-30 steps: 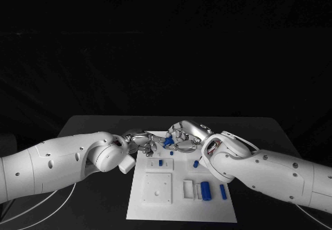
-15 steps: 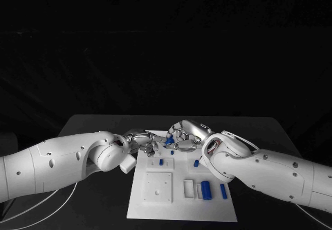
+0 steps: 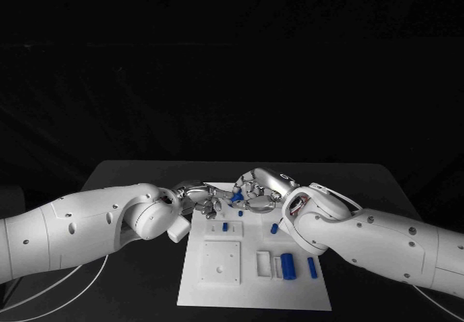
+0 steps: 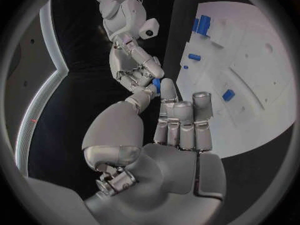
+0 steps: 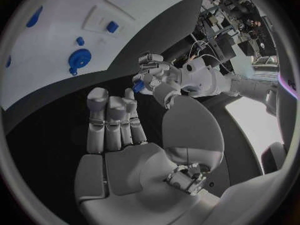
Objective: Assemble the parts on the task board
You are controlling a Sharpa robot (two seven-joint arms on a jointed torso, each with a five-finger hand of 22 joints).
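We see a blue part (image 3: 235, 196) held in the air over the far end of the board (image 3: 253, 295), between the two hands. The left hand (image 3: 198, 199) and the right hand (image 3: 259, 190) meet there, fingertips pinching the part from either side. Other blue parts (image 3: 287, 262) sit on the board's near end. The board lies on the table (image 3: 126, 176).

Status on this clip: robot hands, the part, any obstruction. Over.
Left robot hand and right robot hand meet above the task board's far end, both on one small blue part. Which one carries it: cannot tell. Nothing in the way.
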